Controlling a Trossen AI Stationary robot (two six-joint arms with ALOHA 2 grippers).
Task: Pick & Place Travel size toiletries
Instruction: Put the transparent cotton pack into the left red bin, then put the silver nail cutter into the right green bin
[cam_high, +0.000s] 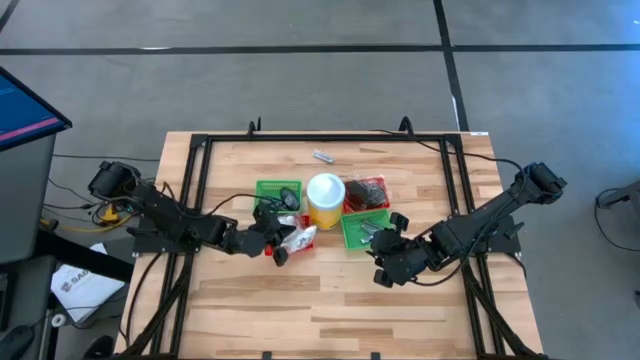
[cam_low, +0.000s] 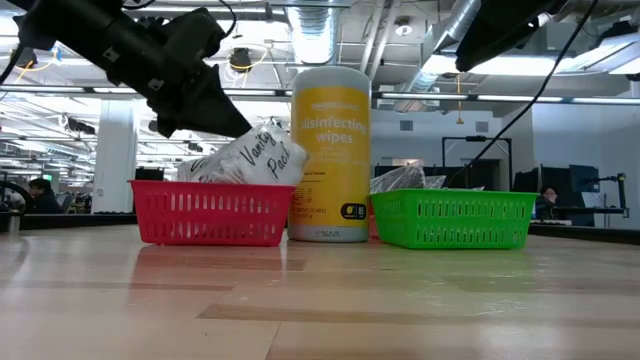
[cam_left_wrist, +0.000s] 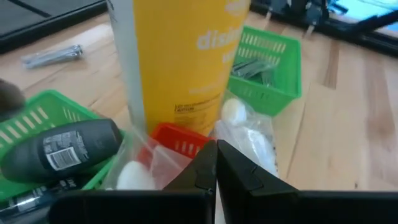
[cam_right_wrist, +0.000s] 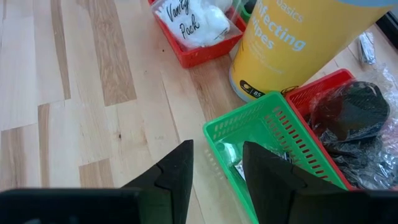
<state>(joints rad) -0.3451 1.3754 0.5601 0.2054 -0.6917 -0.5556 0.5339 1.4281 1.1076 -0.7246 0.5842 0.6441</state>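
Four mesh baskets crowd round a yellow wipes canister (cam_high: 326, 199) in the middle of the table (cam_high: 330, 300), and the action is at the near red basket (cam_low: 210, 214). The left gripper (cam_high: 283, 244) has its fingers pinched together on a clear packet of white cotton pieces (cam_low: 250, 155), printed "Vanity Pack", which hangs tilted with its lower end just over that basket's rim. To my eye this is the placing step: the packet wants to come down squarely inside the walls before the fingers part, since let go at this slant it could flop over the rim onto the wood. The canister stands just beside, so any sideways swing should be small. The right gripper (cam_right_wrist: 217, 168) waits with its fingers apart and nothing between them above the near green basket (cam_right_wrist: 273, 146). A silvery piece (cam_high: 323, 156) lies alone toward the far edge.
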